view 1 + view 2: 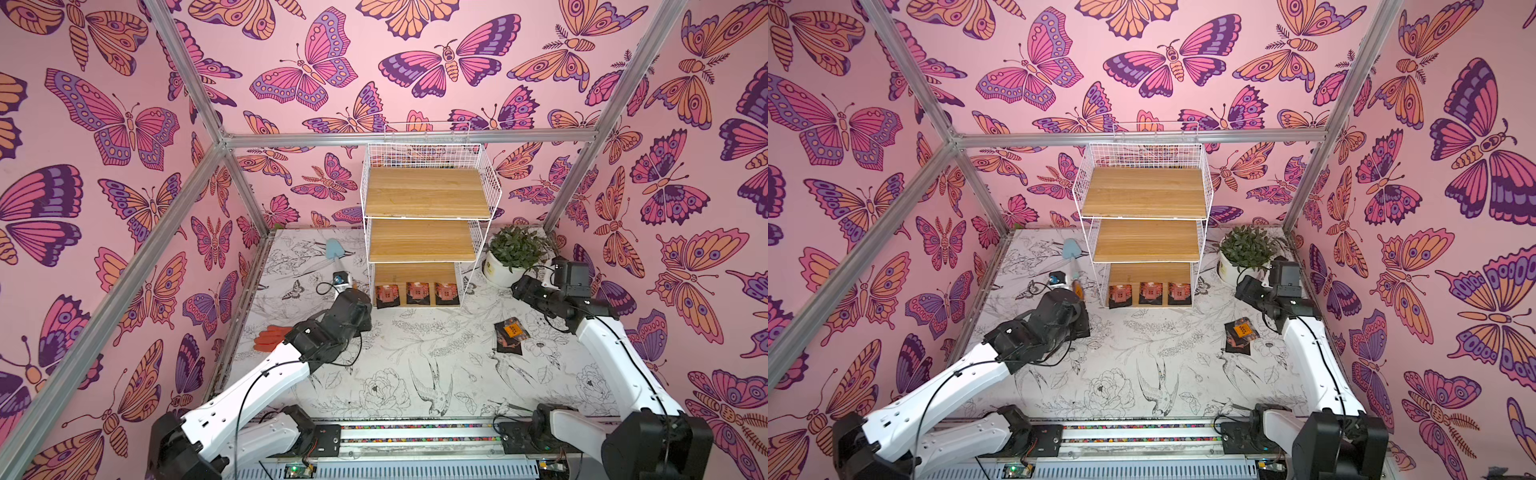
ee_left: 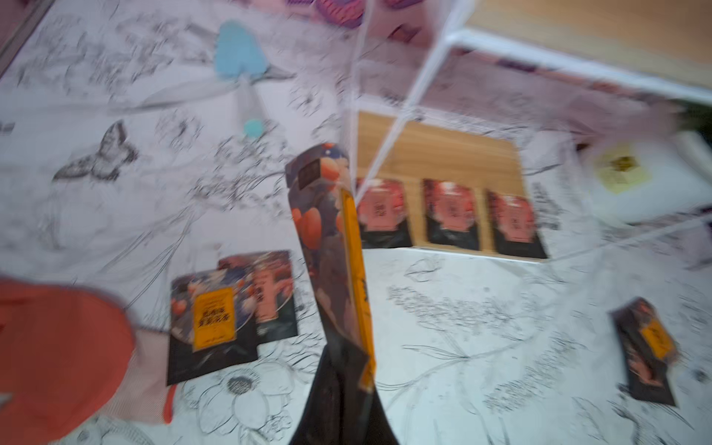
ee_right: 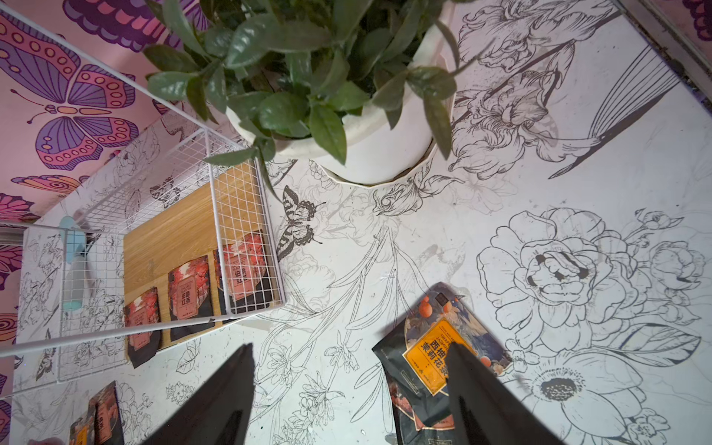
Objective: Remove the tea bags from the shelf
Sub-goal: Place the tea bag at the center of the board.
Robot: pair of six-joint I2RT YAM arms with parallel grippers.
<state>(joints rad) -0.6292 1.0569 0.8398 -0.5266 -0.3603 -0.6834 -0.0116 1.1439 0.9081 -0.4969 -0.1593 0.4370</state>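
The shelf [image 1: 428, 191] is a white wire rack with three wooden boards. Three tea bags [image 1: 417, 293] lie in a row at the front of its lowest board [image 3: 173, 235]; the upper boards are bare. My left gripper [image 2: 345, 366] is shut on one tea bag [image 2: 327, 239], held edge-on above the table, just left of the shelf's foot. Two more tea bags [image 2: 212, 319] lie below it beside the orange glove. My right gripper [image 3: 350, 346] is open above the table, one finger over a small pile of tea bags [image 3: 435, 354], which also shows in a top view [image 1: 509, 334].
A potted plant [image 1: 509, 253] stands right of the shelf, close to my right wrist. A blue trowel [image 1: 334, 251] lies left of the shelf. The orange glove [image 1: 270, 336] lies by the left wall.
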